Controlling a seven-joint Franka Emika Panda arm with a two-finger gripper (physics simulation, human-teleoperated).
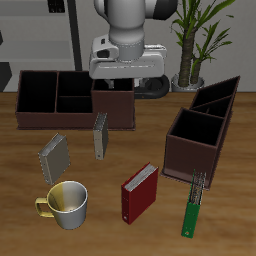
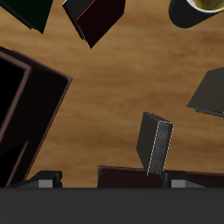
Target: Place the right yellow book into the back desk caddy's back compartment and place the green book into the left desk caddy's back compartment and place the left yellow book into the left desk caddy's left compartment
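Note:
My gripper (image 1: 113, 86) (image 2: 114, 179) hangs open and empty over the tall bin end of the back desk caddy (image 1: 60, 92) (image 2: 131, 175). The left yellow book (image 1: 100, 135) (image 2: 153, 144) stands upright on the table just in front of that caddy. Nearer the front edge, the right yellow book (image 1: 55, 157) (image 2: 210, 92) leans beside a mug. The green book (image 1: 192, 212) (image 2: 31, 13) lies flat near the front edge, below the left desk caddy (image 1: 205, 130) (image 2: 26, 114). Both caddies look empty.
A red book (image 1: 139, 192) (image 2: 98, 19) lies between the mug and the green book. The white and yellow mug (image 1: 65, 203) (image 2: 197, 7) stands near the front edge. A potted plant (image 1: 195, 40) stands behind the left desk caddy.

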